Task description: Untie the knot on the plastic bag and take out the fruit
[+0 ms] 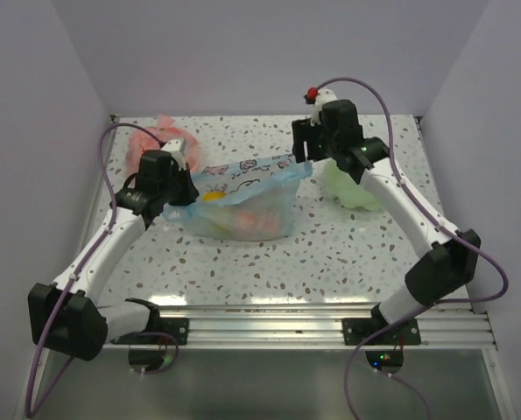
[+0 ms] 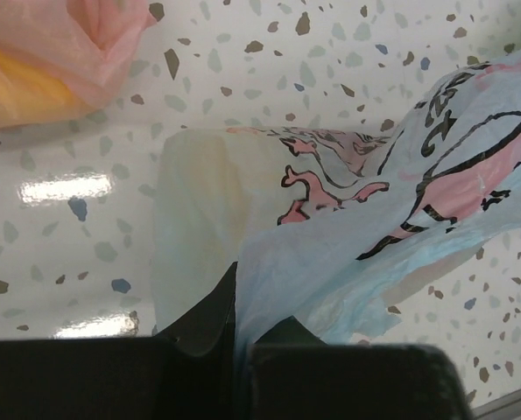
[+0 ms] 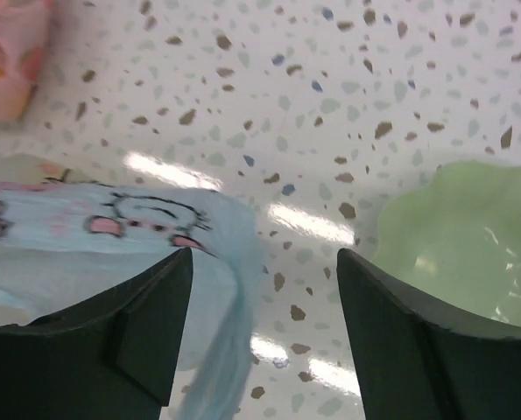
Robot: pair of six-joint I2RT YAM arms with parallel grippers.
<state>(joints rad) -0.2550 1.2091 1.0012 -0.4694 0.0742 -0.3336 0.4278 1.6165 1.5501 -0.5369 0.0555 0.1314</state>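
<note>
The light-blue plastic bag [image 1: 242, 197] lies mid-table, its printed band stretched toward the back right. Yellow and orange fruit [image 1: 214, 198] show through its side. My left gripper [image 1: 188, 185] is at the bag's left end. In the left wrist view the left gripper [image 2: 238, 325] is shut, with a fold of the plastic bag [image 2: 400, 219] pinched between its jaws. My right gripper [image 1: 302, 149] hovers at the bag's right tip. In the right wrist view the right gripper [image 3: 264, 262] is open, and a twisted strand of the plastic bag [image 3: 85, 245] hangs loose between its fingers. I cannot make out the knot.
A pink-red bag [image 1: 155, 140] with something orange-yellow inside lies at the back left, behind my left arm. A pale green dish [image 1: 352, 188] sits right of the blue bag, under my right arm. Walls close in the table on three sides.
</note>
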